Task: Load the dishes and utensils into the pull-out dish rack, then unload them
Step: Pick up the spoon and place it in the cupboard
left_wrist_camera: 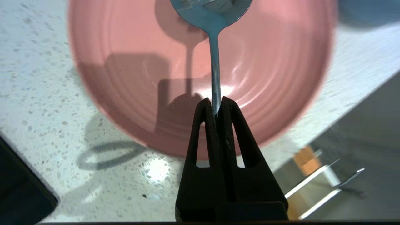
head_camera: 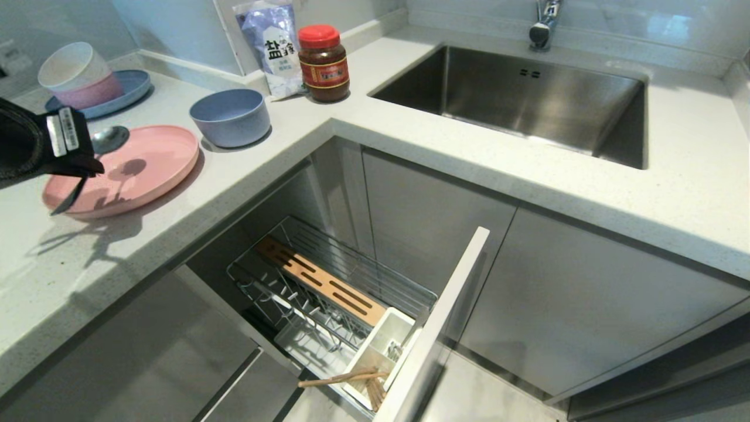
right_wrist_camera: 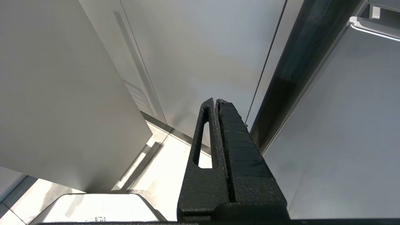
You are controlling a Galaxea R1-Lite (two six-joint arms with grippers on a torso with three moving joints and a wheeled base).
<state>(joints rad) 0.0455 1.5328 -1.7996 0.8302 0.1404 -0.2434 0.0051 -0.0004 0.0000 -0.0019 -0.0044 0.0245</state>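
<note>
L gripper (left_wrist_camera: 215,104) clamped on spoon (left_wrist_camera: 214,47) handle, bowl end sticking out past tips, above pink plate (head_camera: 146,167) on counter (head_camera: 410,140) | chopsticks (head_camera: 345,380) in rack's (head_camera: 328,293) white cup (head_camera: 381,343) | R gripper (right_wrist_camera: 217,103) pressed closed, empty, by cabinet fronts

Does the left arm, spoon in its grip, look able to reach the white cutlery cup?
Probably yes: the left gripper holds the spoon above the pink plate, and the cutlery cup in the pulled-out dish rack stands open-topped, nothing over it.
</note>
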